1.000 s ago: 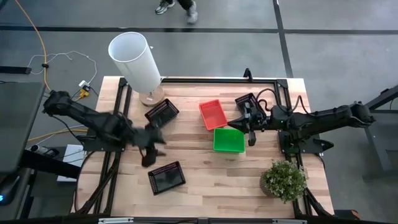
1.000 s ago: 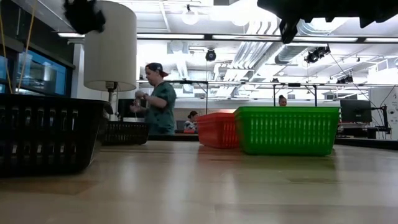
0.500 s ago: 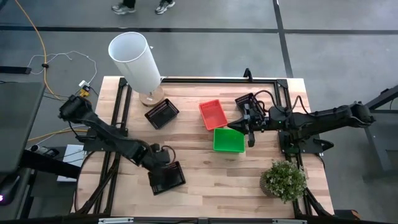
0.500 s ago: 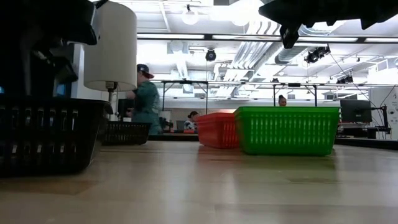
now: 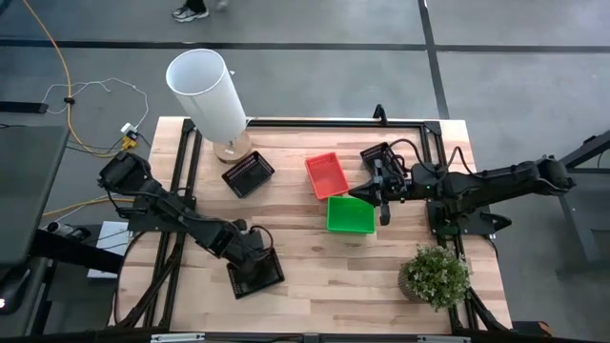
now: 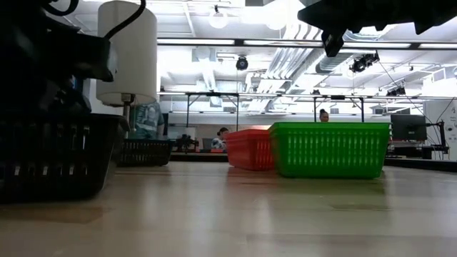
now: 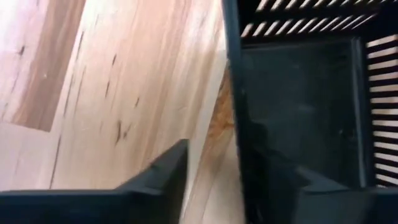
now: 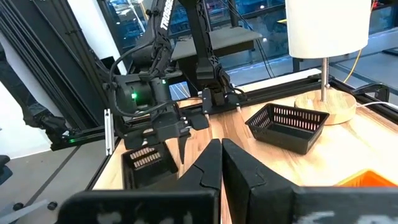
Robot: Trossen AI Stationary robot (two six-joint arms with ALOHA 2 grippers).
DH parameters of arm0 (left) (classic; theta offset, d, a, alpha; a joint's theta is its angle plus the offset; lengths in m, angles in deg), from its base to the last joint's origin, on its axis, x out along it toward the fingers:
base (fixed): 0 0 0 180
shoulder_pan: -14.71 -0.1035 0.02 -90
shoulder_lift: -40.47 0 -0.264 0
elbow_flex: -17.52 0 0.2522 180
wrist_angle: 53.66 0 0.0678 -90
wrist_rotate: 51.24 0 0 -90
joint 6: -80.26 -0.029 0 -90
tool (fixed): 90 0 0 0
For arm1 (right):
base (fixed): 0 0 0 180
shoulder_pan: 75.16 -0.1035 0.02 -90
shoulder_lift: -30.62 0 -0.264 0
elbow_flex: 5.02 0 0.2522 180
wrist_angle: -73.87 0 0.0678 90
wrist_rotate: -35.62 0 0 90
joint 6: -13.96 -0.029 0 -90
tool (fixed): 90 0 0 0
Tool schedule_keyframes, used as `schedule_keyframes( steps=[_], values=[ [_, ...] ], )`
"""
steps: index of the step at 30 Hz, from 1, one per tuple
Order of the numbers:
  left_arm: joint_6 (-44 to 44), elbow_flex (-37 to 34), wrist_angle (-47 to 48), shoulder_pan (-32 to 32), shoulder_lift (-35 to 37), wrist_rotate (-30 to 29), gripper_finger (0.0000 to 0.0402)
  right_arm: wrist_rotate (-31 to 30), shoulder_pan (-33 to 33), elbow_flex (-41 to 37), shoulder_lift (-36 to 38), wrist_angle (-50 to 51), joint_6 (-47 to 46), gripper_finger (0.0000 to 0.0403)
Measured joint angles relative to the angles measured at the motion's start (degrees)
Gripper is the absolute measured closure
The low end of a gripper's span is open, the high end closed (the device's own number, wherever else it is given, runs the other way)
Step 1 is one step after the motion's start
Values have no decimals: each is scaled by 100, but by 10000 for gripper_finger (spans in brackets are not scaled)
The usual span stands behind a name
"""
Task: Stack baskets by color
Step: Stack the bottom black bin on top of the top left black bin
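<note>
My left end effector [image 5: 250,259] straddles the near black basket's [image 5: 257,274] wall, fingers parted, nothing gripped yet, so it can join the other black basket [image 5: 248,173]; right end effector [image 5: 382,197] is shut, idle.

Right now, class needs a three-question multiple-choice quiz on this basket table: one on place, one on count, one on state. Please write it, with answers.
1. Where is the left gripper?
A. over the green basket
B. at the near black basket's rim
C. beside the plant

2. How many black baskets show on the table in the high view?
A. one
B. two
C. three

3. How are the right gripper's fingers?
A. shut, empty
B. wide open
C. holding a red basket

Answers:
1 B: its fingers straddle the wall of the near black basket.
2 C: that one, another near the lamp, a third under the right arm.
3 A: the right gripper shows its fingers together.
</note>
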Motion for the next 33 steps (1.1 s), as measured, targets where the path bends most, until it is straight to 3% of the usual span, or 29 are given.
schedule_keyframes(
  steps=[5, 13, 18, 26, 33],
  values=[
    [-75, 0, 51, -4, 37, 76, 387, 0, 2, 1, 0, 14, 0, 403],
    [-463, 0, 293, -116, 712, -97, 399, -31, 4, 1, 0, 25, 0, 403],
    [-927, 0, 280, -405, 1732, -696, 401, -37, 4, 1, 0, 5, 0, 403],
    [-2642, 4, -173, -1258, 3609, -2025, 401, 29, 4, -1, 0, -59, -69, 403],
    [-3510, -116, -1412, -2132, 4469, -1487, 401, 155, 4, 1, 0, -361, -63, 403]
  ],
)
